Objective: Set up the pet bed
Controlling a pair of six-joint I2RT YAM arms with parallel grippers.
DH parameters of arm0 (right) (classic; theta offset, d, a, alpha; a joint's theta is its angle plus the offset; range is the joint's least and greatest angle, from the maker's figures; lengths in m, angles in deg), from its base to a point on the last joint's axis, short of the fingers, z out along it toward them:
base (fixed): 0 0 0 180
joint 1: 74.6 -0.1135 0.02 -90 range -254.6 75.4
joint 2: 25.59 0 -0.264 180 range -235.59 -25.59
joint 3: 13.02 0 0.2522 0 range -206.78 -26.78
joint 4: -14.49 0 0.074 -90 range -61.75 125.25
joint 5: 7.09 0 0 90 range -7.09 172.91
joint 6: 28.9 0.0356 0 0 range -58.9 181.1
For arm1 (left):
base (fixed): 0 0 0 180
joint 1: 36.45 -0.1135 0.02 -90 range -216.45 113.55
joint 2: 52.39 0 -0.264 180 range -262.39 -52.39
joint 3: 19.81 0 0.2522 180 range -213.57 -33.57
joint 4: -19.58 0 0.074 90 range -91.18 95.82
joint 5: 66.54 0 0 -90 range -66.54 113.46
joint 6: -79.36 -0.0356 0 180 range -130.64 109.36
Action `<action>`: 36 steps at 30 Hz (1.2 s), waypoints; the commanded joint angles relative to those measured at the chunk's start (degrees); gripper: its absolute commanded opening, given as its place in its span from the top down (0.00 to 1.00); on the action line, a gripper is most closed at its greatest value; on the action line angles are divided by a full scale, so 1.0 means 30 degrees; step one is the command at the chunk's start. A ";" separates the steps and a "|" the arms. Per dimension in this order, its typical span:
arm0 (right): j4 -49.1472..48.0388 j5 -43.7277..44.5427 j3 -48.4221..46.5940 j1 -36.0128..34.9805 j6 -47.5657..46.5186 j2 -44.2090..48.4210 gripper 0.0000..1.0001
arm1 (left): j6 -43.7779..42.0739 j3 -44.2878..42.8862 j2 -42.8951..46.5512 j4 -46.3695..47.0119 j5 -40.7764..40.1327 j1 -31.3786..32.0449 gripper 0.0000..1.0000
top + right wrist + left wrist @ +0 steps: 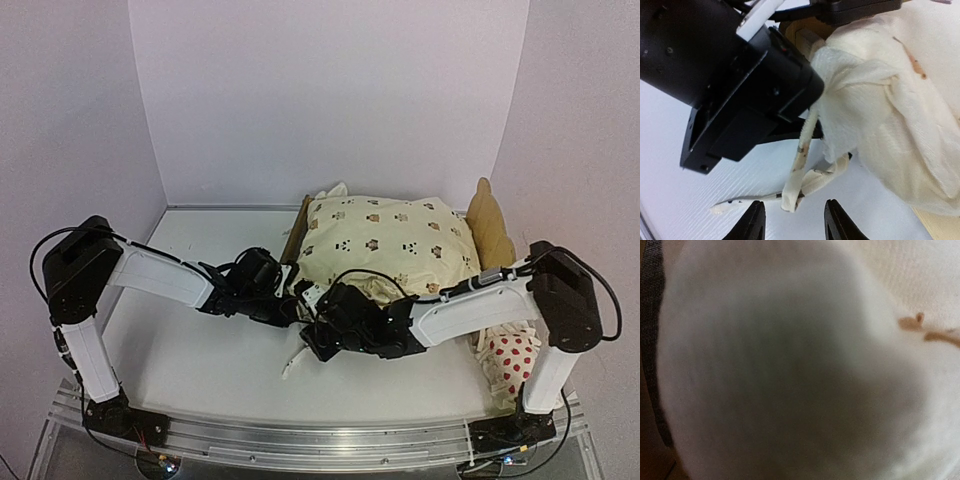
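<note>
The pet bed (491,226) stands at the back right, its plywood ends showing on both sides of a cream animal-print cushion (385,240) that lies on it. My left gripper (290,302) is at the cushion's front-left corner, shut, with the bunched ruffle (850,70) gathered at its tip. Blurred cream fabric (790,365) fills the left wrist view and hides the fingers. My right gripper (794,222) stands open just below, near the table. The cushion's ties (799,187) dangle free just beyond its fingertips (754,222).
A white pillow with red dots (514,361) lies at the front right beside the right arm's base. The left arm's black body (740,85) crowds the space above the right gripper. White table (200,350) stretches to the left and front.
</note>
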 commanded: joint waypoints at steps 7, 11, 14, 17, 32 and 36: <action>0.1606 0.0618 0.1751 0.1094 0.0798 0.2705 0.64 | -0.1061 -0.0914 -0.0347 0.0874 0.0465 -0.0120 1.00; 0.1473 0.0039 0.1030 0.1252 0.0787 0.1748 0.65 | -0.1114 -0.1039 -0.0438 0.0837 0.0635 -0.0120 1.00; 0.1250 -0.0299 0.0441 0.1377 0.0834 0.0971 0.66 | -0.1118 -0.1083 -0.0460 0.0908 0.0888 -0.0120 1.00; 0.1044 -0.0735 -0.0200 0.1585 0.0975 0.0169 0.66 | -0.1143 -0.1058 -0.0514 0.0988 0.1027 -0.0120 1.00; -0.0252 -0.1285 -0.1741 0.2261 0.1736 -0.2135 0.66 | -0.1187 -0.1027 -0.0558 0.0991 0.1221 -0.0120 1.00; -0.0401 -0.1323 -0.2037 0.2256 0.1841 -0.2509 0.68 | -0.1147 -0.1127 -0.0589 0.0953 0.1241 -0.0120 1.00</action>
